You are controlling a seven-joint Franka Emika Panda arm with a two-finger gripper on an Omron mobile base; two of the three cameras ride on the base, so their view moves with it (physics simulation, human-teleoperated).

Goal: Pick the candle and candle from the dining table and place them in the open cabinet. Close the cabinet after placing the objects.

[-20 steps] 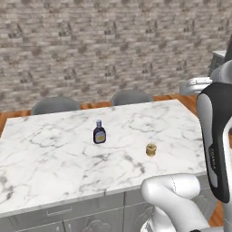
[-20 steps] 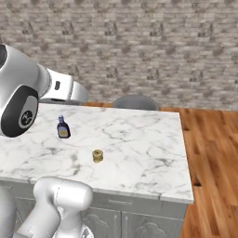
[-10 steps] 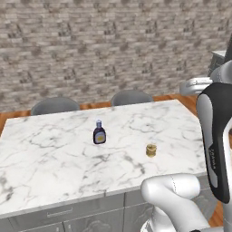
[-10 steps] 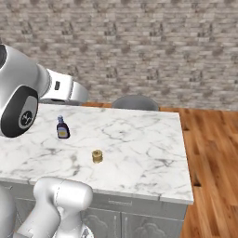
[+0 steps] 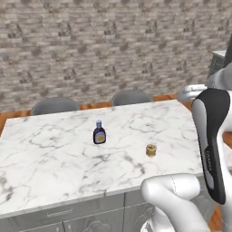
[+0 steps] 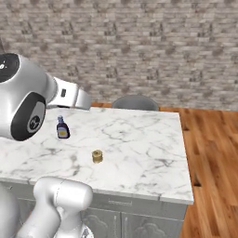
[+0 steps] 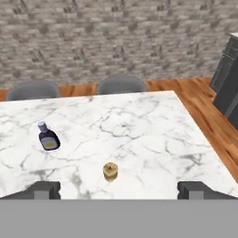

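In the left base view the tan candle point(image 5: 151, 150) is sitting on the dining table point(image 5: 54, 158) near the blue bottle point(image 5: 99, 132), in the right base view likewise, and in the hand view the gripper point(image 7: 119, 189) is hovering above it, jaws wide apart and holding nothing, so every step is waiting.

My arm point(image 5: 181, 199) is glossy white with rounded, tube-like links, and one link carries a long black panel with faint grey lettering. On the right base camera I see a dark grey round joint cap point(image 6: 30, 122) with a small white mark
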